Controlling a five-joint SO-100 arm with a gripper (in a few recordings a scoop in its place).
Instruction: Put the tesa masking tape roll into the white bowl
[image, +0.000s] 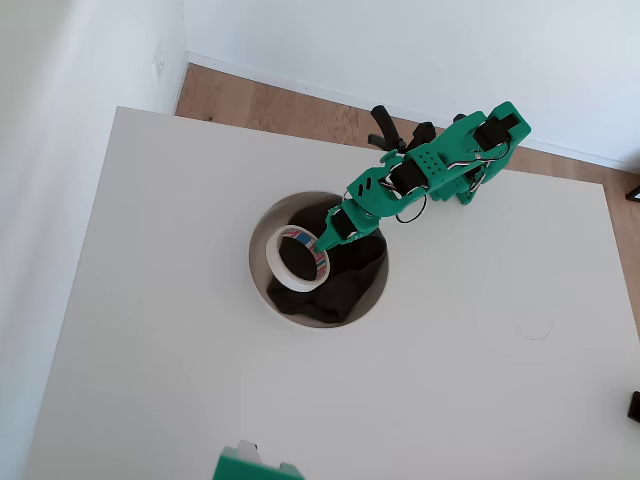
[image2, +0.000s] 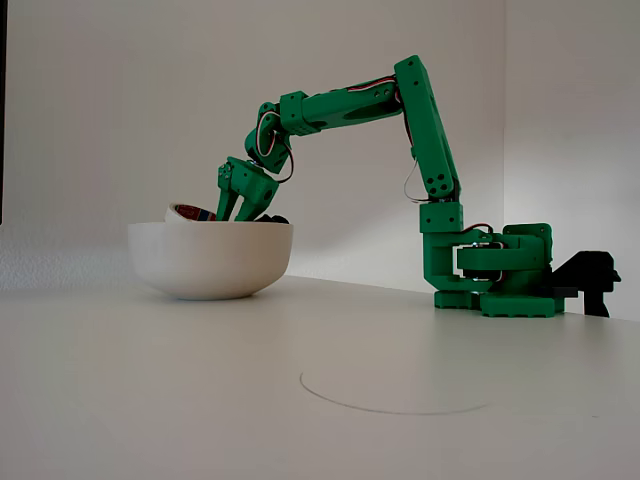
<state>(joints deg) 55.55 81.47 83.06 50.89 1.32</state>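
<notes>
Overhead view: the tesa masking tape roll (image: 298, 258) sits inside the white bowl (image: 262, 222) near the desk's middle — on the dark cloth (image: 350, 285), with the green gripper (image: 331, 238) clamped on its right rim. Fixed view: the roll (image2: 187, 213) pokes above the bowl's rim (image2: 210, 227) — gripper (image2: 229, 210) reaching in.

Cream tape roll (image: 298, 258) with red, white and blue printed core, inside the white bowl (image: 262, 232). Dark grey-black cloth (image: 345, 285) in the bowl too. Green arm (image: 420, 175) with black parts reaches over the bowl. White table (image: 150, 350) under the bowl, brown wood floor (image: 260, 105) behind.
</notes>
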